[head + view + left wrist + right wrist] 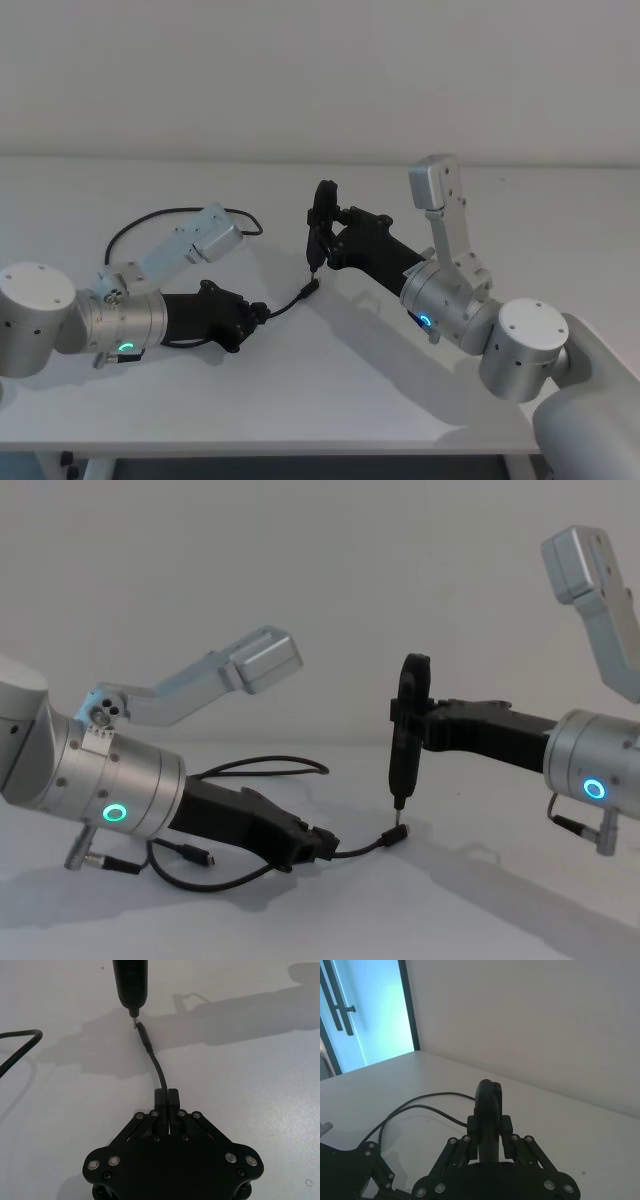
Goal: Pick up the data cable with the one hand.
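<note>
Your left gripper [167, 1094] is clamping narrowly on the data cable [156, 1066] just behind its plug, low over the white table [330, 390]. The cable's plugged end is sticking out forward, its tip almost under the slim black device [407, 730] that your right gripper [492, 1136] is holding upright, pinched between its fingers. The rest of the cable is trailing back in loose curves behind your left arm.
</note>
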